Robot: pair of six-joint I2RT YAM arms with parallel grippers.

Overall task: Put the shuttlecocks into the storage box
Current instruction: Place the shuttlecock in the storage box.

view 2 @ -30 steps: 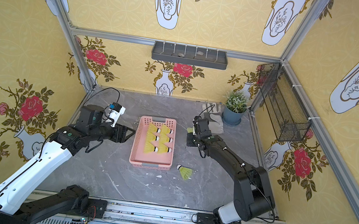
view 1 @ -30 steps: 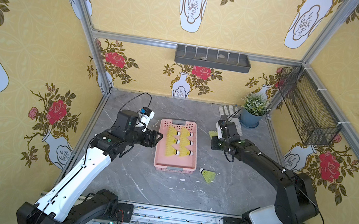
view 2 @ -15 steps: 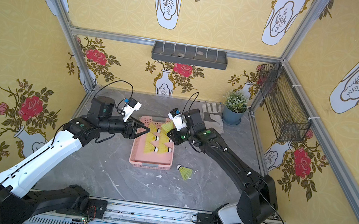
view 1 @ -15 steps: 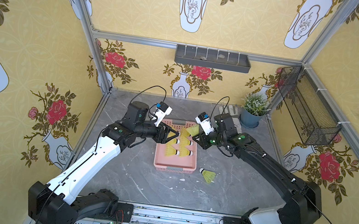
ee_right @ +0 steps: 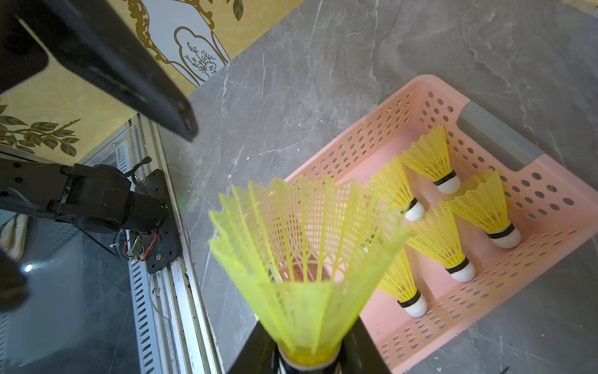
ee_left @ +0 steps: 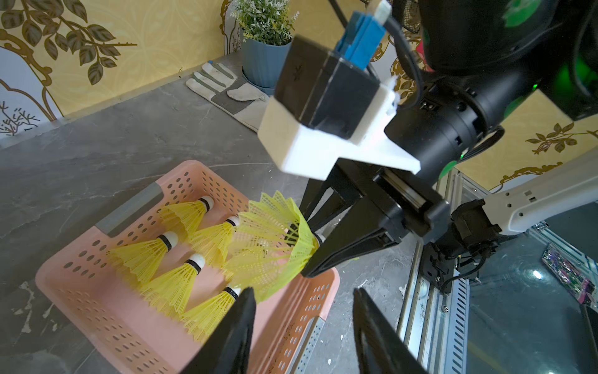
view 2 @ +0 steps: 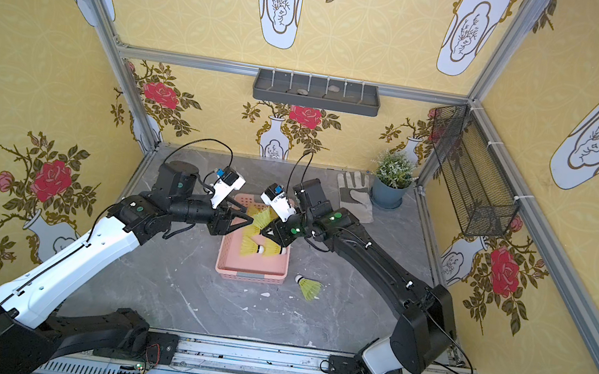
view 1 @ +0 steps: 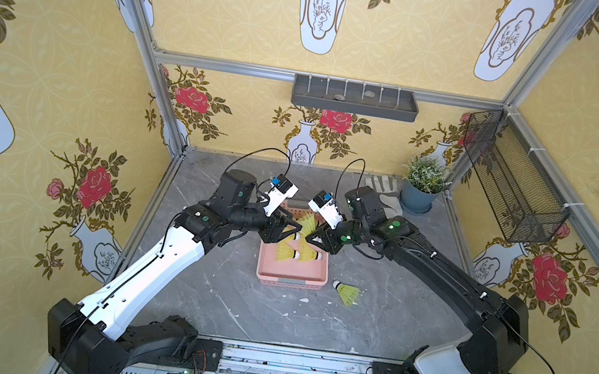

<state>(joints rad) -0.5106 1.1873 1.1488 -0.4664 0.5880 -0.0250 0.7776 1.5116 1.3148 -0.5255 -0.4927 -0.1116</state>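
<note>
The right hand (ee_right: 307, 359) pinched tight on the white round tip of a neon yellow plastic cone, the held shuttlecock (ee_right: 307, 259). A black band ran round that tip. The net skirt fanned out wide, away from the hand's fingers, and its rim had pointy edges. The held shuttlecock hung in the air above the storage box (ee_left: 97, 259). This was a shallow pink plastic basket with little holes in its sides and a grey tab on each short end.

The left hand (ee_left: 302, 294) faced the right hand, just beside the wide end of the skirt. Its two black fingers stood apart and nothing was between them. It was hard to tell if one finger touched the skirt.

Below both hands, six shuttlecocks (ee_left: 142, 259) lay on their sides in the storage box. They were in two rows, with their white tips all pointing the same way.

In both top views, one last shuttlecock (view 1: 348, 292) lay on the grey stone bench (view 1: 233, 298). It was outside the box, just beside a corner, below the right hand and back toward its arm.
</note>
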